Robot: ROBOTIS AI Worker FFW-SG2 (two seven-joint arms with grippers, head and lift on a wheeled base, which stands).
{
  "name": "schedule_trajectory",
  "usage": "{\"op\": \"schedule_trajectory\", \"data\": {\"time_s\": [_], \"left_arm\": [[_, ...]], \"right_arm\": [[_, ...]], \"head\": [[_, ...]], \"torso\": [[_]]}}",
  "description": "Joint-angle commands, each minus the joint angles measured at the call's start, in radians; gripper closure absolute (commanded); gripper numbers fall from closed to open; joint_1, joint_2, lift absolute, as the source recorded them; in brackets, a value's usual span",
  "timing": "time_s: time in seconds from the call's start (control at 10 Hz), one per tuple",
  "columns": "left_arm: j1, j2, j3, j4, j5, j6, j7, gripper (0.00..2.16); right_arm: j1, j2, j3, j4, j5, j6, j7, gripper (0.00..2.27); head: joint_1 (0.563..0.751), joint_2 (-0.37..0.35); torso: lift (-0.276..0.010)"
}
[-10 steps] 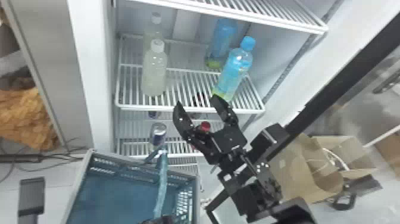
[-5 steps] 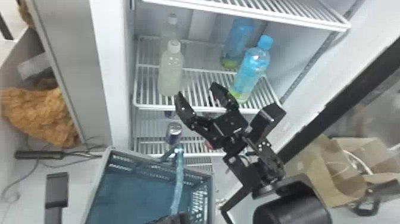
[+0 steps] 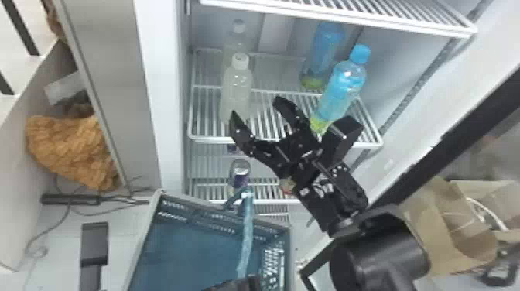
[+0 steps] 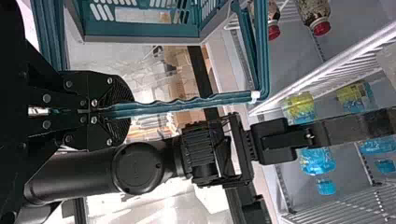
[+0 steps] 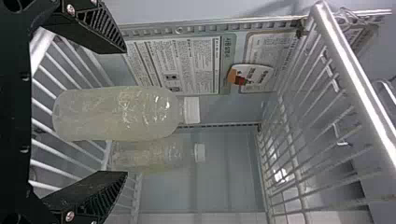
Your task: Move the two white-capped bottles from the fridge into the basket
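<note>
The right gripper (image 3: 254, 107), fingers (image 5: 91, 29) parted, faces the nearer white-capped bottle (image 5: 114, 113), upright on a wire shelf (image 5: 43, 41), with the farther white-capped bottle (image 5: 154, 155) behind at twelve o'clock and labels (image 5: 198, 65) on the wall (image 5: 173, 10) at nine.

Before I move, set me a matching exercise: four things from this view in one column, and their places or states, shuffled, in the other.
1. Front white-capped bottle
2. Front blue-capped bottle
3. Left tool
4. Right tool

A. Fingers apart, holding nothing
B. On the right part of the fridge shelf
C. Closed on the handle of the basket
D. On the left part of the fridge shelf

Pairs: 1-D, 2-B, 3-C, 4-A
</note>
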Motion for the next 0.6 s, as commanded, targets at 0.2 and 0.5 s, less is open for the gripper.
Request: {"op": "schedule_trajectory", "data": {"time_s": [0.2,0.5], "left_arm": [[-0.002,0.000,-0.003,0.000,0.000,0.001,0.000,1.19],[-0.005,-0.001,-0.005,0.000,0.000,0.001,0.000,1.19]], "right_arm": [[-0.086,0.003,0.029,0.095,0.022,0.000,-0.001,0.10],[-0.160,0.017,0.039,0.183,0.028,-0.034,-0.001,0.10]], "head": [[0.695,-0.198],[0.695,-0.189]], "torso": [[0.000],[0.000]]}}
